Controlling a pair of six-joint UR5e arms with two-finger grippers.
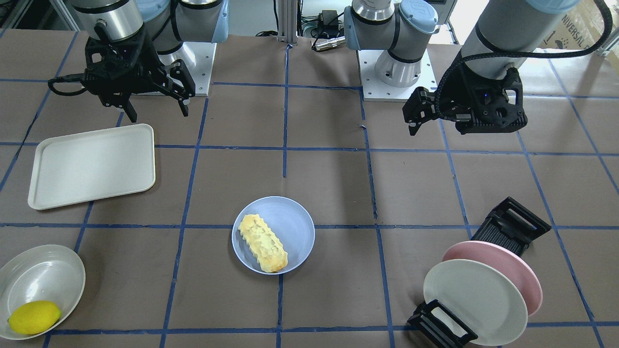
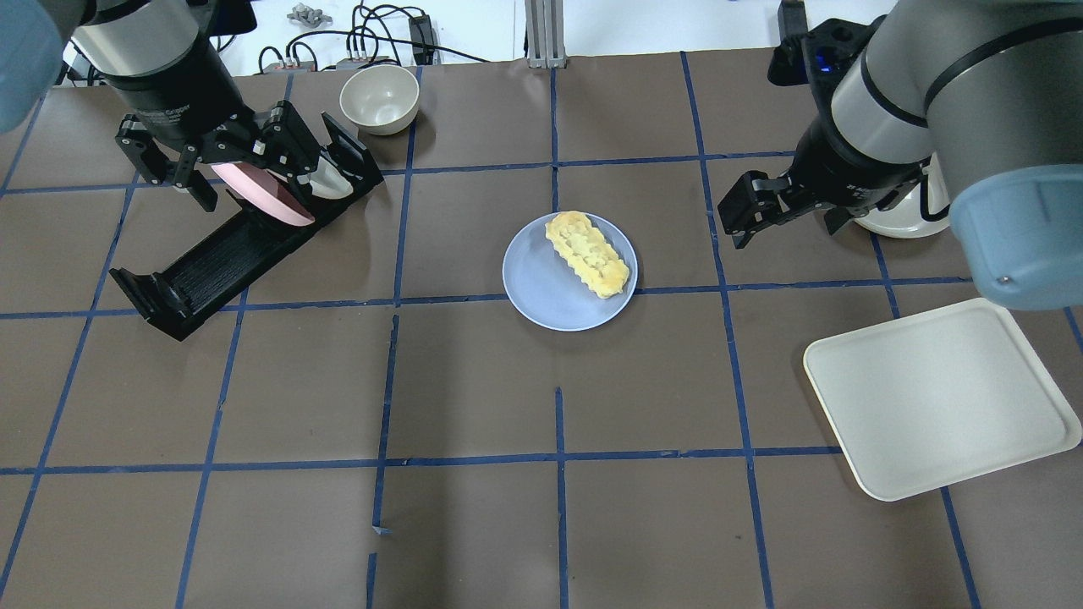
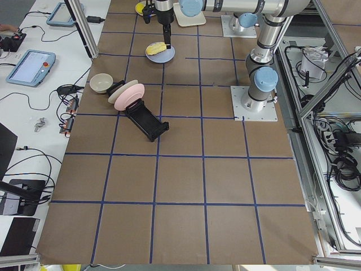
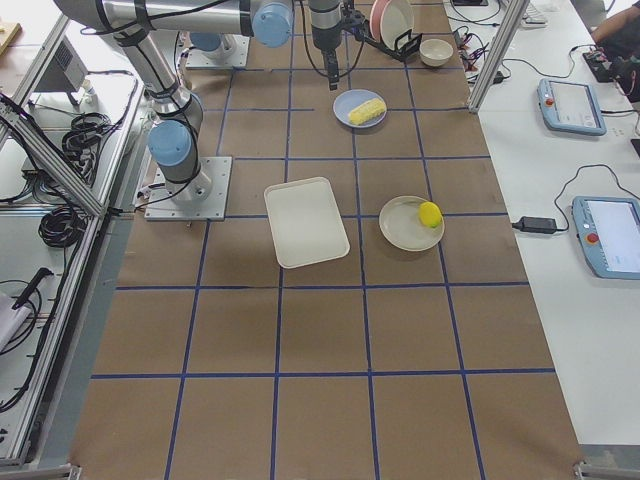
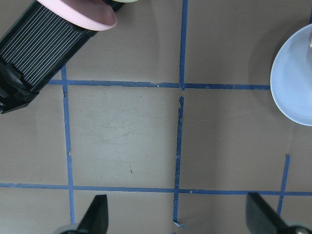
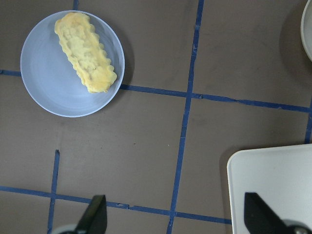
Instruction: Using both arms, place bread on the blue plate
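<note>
The bread (image 2: pixel 588 254) is being held by the blue plate (image 2: pixel 541 296) (the job looks done), so the left gripper (image 2: pixel 254 182) and the right gripper (image 1: pixel 158 113) are being held wide open, well away from it.

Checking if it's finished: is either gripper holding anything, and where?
Nothing is held. The left gripper and right gripper are open and empty; the bread lies on the blue plate.

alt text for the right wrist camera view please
Looking straight down, the bread lies diagonally on the blue plate at upper left, on a brown table gridded with blue tape. A cream tray fills the lower right corner, and the open right claw pokes in along the bottom edge.
</note>
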